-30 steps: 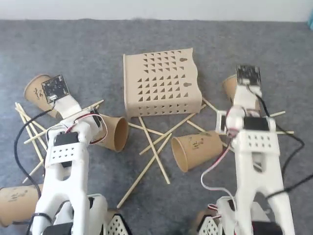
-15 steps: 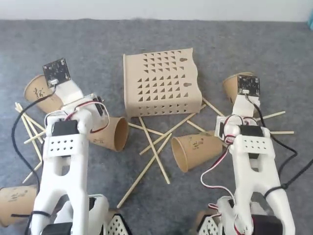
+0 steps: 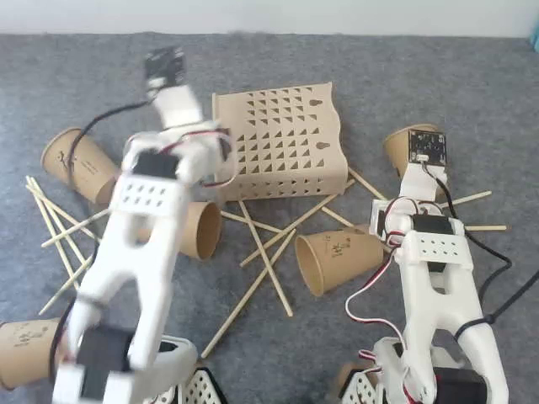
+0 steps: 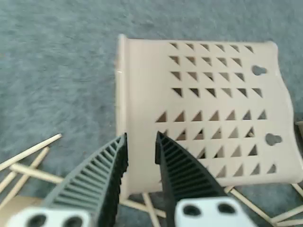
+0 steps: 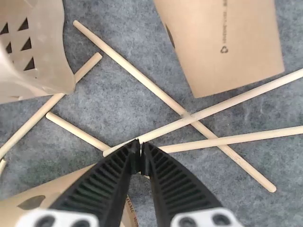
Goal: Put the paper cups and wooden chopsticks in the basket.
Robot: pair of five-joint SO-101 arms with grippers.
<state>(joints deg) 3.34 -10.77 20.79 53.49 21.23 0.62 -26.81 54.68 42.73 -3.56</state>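
Basket [image 4: 213, 109] lay on its side; left pincer [image 4: 140, 138], narrowly parted, needed to straddle its edge squarely; right pincer [image 5: 140, 147] seemed shut, empty.

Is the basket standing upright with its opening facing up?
No, the basket lies tipped on its side, with a wall of triangular holes facing up instead of its opening.

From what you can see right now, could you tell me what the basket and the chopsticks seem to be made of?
Basket: likely moulded plastic, matte beige, given its smooth walls and clean triangular holes. Chopsticks: apparently bare pale wood, with a dull unvarnished look.
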